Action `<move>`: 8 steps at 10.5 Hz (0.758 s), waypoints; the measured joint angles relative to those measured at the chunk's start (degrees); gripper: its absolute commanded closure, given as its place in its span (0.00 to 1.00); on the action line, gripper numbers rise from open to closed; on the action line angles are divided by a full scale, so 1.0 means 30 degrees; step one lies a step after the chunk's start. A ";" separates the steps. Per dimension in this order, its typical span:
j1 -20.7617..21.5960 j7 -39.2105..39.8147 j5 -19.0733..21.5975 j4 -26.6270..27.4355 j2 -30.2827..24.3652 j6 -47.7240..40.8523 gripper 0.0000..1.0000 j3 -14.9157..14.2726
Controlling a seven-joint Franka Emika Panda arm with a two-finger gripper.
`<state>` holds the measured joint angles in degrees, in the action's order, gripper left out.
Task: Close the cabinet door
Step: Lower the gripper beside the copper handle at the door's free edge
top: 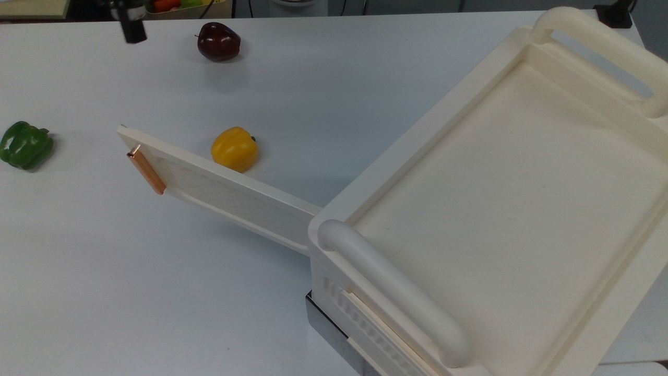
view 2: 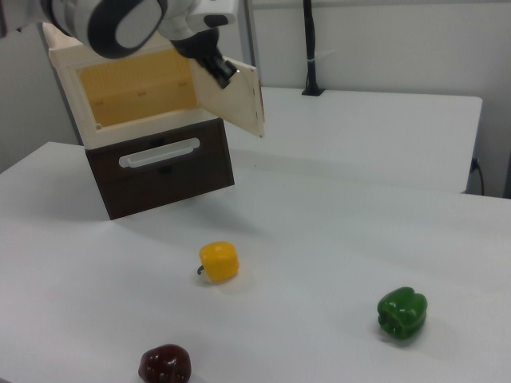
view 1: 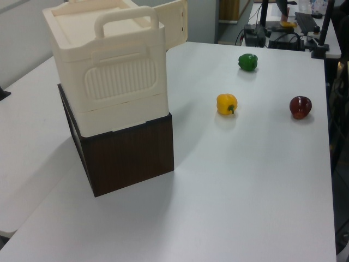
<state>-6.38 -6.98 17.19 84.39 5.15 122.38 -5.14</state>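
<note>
One cabinet (top: 516,209) stands on one white table (top: 104,292), and every count below is taken around that cabinet. It has one door (top: 224,193), swung open off its corner, with one copper handle (top: 146,172) near the door's free edge. Two tubular handles (top: 396,292) sit on the cabinet's top, one at each end. One ribbed panel is on its side, and one dark base (view 1: 128,155) is under it. Two peppers and one apple lie on the table out from the cabinet: one yellow (top: 235,149), nearest the door, one green (top: 25,144) and the apple dark red (top: 218,42), both farther off. One gripper (view 2: 217,68) is in front of the door in the right view
</note>
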 measured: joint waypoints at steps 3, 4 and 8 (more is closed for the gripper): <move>0.0070 -0.2787 0.0010 0.0026 0.1494 0.6075 1.00 0.0207; 0.0133 -0.3468 0.0008 0.0013 0.2004 0.7973 1.00 0.0240; 0.0410 -0.5009 -0.0007 -0.0194 0.3644 1.1346 1.00 0.0246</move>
<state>-5.15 -22.00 17.17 83.80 16.08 156.41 -4.40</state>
